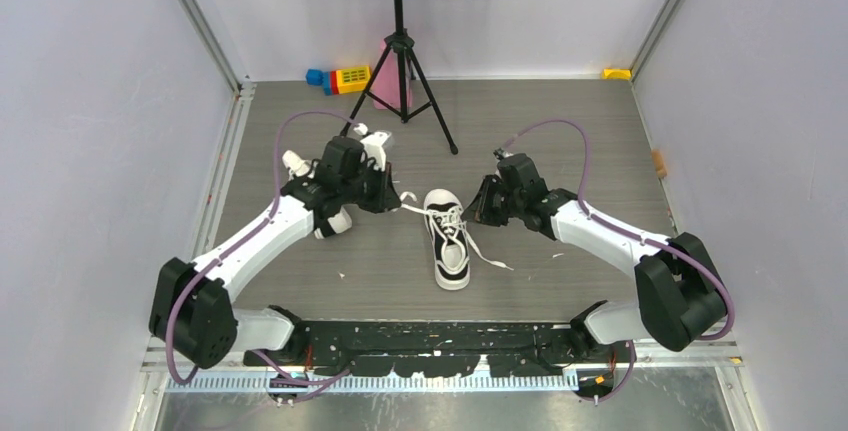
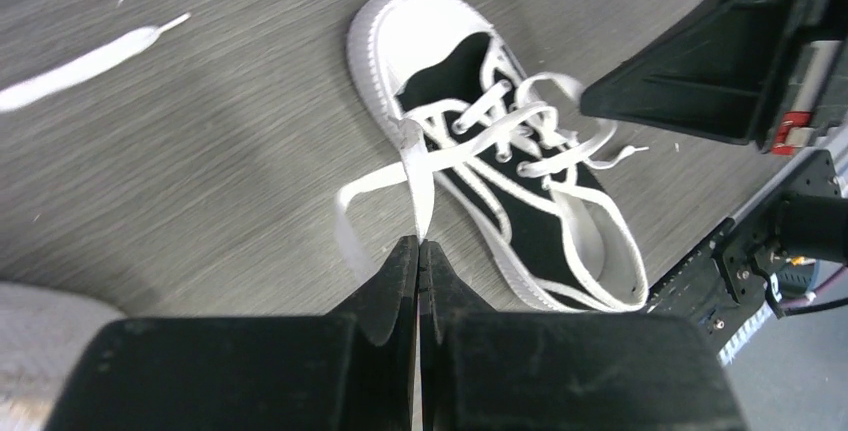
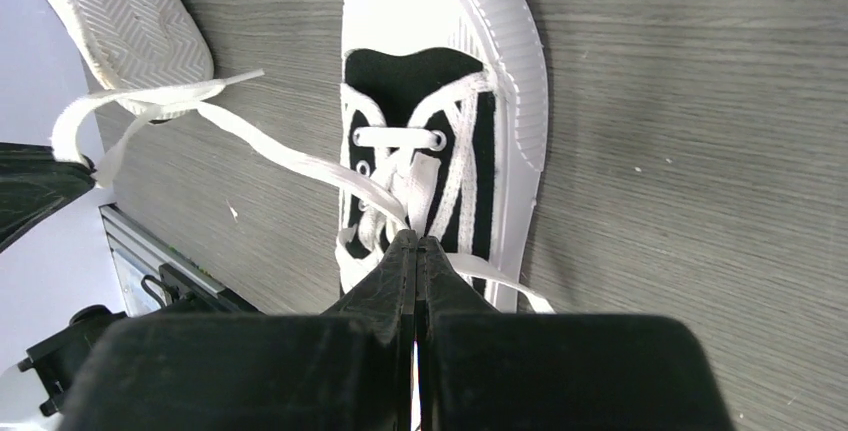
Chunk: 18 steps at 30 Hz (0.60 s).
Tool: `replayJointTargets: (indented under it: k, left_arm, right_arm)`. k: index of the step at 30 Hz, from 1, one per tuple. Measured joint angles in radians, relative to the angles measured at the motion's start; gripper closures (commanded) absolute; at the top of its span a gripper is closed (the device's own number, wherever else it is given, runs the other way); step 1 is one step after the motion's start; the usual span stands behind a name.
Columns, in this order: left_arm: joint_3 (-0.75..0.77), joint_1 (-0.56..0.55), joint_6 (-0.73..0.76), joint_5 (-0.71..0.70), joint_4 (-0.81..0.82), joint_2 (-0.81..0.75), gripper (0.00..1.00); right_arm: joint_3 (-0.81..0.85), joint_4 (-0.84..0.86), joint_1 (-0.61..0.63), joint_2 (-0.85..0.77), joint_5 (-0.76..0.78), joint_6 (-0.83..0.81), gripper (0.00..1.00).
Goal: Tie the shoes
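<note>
- Left gripper [image 2: 418, 243] was clamped shut on a white lace [image 2: 420, 176], drawn out to the left of the shoe [image 1: 449, 241].
- Right gripper [image 3: 415, 241] was pressed together over the shoe's laces [image 3: 395, 138]; whether it pinched one could not be told.
- Shoe stood upright mid-table [image 1: 560, 131], toe away from the arms, between both grippers.
- Second shoe [image 3: 125, 21] lay sole-up nearby.
- Tripod [image 1: 400, 61] and toy blocks [image 1: 340, 78] stood by the far wall.

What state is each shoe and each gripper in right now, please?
Centre shoe: upright on its sole, laces untied.
Second shoe: tipped over, sole showing.
Left gripper: shut on a lace strand of the centre shoe.
Right gripper: shut above the centre shoe, apparently pinching a second strand.
</note>
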Motion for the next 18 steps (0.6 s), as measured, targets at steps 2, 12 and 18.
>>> replayJointTargets:
  k: [2,12,18]
  left_arm:
    - [-0.015,0.016,-0.011,-0.021,-0.024,-0.028,1.0]
    - [-0.051,0.031,-0.053,-0.184,-0.137,-0.17,1.0]
    - [-0.063,0.046,-0.069,-0.251,-0.186,-0.233,1.0]
  right_arm:
    - [0.011,-0.001,0.0,0.0,0.0,-0.006,1.0]
    - [0.082,-0.015,0.0,0.026,-0.02,-0.023,0.49]
    - [0.094,-0.053,-0.004,0.012,0.008,-0.06,0.35]
